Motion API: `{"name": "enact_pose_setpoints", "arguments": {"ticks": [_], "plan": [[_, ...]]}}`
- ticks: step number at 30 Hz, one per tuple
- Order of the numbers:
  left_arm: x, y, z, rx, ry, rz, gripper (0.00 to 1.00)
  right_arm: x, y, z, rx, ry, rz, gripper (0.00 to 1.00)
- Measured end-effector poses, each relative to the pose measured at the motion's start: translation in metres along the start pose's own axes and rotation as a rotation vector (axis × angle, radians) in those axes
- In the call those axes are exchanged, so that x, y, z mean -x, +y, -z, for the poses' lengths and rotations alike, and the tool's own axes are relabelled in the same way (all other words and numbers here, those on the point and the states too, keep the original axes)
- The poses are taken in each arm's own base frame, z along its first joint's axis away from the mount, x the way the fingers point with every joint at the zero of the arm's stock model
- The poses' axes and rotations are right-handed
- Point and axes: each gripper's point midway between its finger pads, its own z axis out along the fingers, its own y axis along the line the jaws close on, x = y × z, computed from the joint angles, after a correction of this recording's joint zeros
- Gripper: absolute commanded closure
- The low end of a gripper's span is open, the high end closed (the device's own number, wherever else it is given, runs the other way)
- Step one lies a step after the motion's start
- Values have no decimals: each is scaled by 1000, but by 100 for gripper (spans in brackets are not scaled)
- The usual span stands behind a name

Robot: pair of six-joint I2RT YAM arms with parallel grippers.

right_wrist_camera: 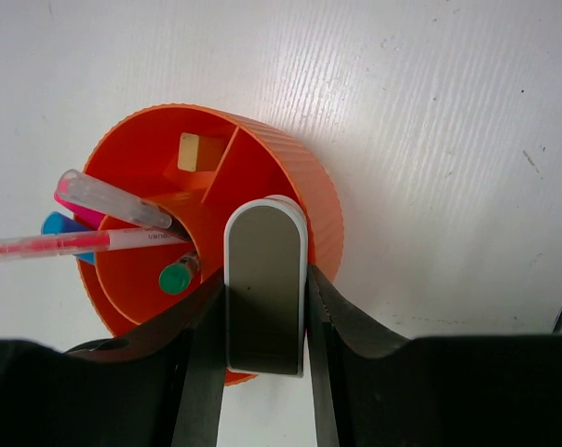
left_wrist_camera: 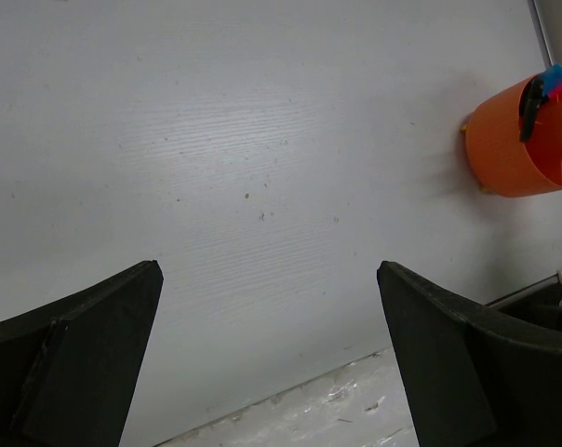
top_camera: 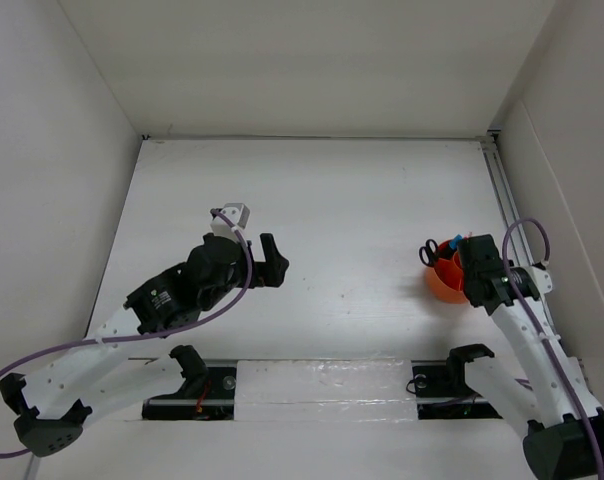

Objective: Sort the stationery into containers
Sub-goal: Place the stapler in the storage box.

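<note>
Now the right fingers (right_wrist_camera: 195, 391) clench the eraser (right_wrist_camera: 265, 279) just over the near rim of the orange tub (right_wrist_camera: 304, 177). I'd lower it straight in before releasing. Left fingers (left_wrist_camera: 76, 372) gape empty, well away.

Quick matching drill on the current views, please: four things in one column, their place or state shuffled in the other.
Column A
1. yellow eraser
2. red pen
3. grey-white eraser
4. left jaws

Column B
a. clamped between the right jaws, above the tub rim
b. wide open over bare table
c. lying in a compartment with no pens
d. tilted, sticking out past the tub's rim

Pairs: 1-c, 2-d, 3-a, 4-b
</note>
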Motion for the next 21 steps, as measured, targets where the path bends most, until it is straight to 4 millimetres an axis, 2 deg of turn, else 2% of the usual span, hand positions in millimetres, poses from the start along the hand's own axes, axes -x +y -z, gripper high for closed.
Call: {"name": "enact_pose_setpoints", "arguments": {"ticks": [14,21], "plan": [[3,-2,6,-25,-14,1,0,5,-1,-5,-12,-13,-1,100],[4,-2,7,-31,-22,2,0,4,6,-6,14,2,22,100]]}}
